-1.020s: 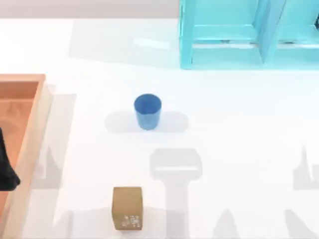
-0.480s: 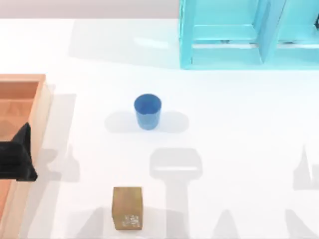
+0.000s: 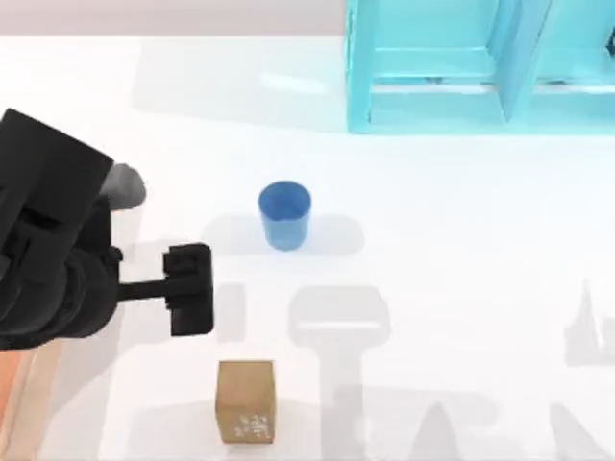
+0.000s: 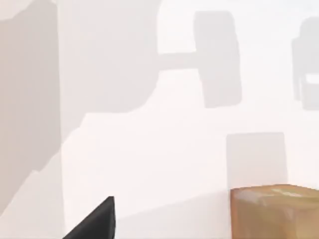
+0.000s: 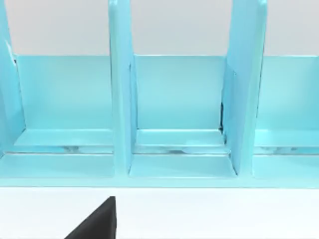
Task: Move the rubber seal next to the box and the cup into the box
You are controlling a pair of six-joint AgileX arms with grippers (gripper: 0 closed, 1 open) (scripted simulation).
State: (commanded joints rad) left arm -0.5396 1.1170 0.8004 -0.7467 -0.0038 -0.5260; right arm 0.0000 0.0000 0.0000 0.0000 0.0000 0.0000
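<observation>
The blue cup (image 3: 284, 216) stands upright in the middle of the white table. The tan rubber seal (image 3: 246, 401) sits near the front edge with its pale markings facing front; its top (image 4: 276, 211) also appears in the left wrist view. My left gripper (image 3: 188, 290) hovers open with nothing in it, left of both, nearer than the cup and farther back than the seal. My left arm covers most of the box (image 3: 17, 413), leaving an orange strip visible at the front left. A dark part of my right gripper (image 5: 94, 224) faces the shelf.
A light-blue shelf frame (image 3: 461, 67) with upright dividers (image 5: 174, 114) stands at the back right. Open white tabletop lies between the cup, the seal and the right side.
My left arm has swung in from the left edge, over the box, toward the right. Its gripper now hangs to the left of the cup and the seal. Cup and seal have not moved.
</observation>
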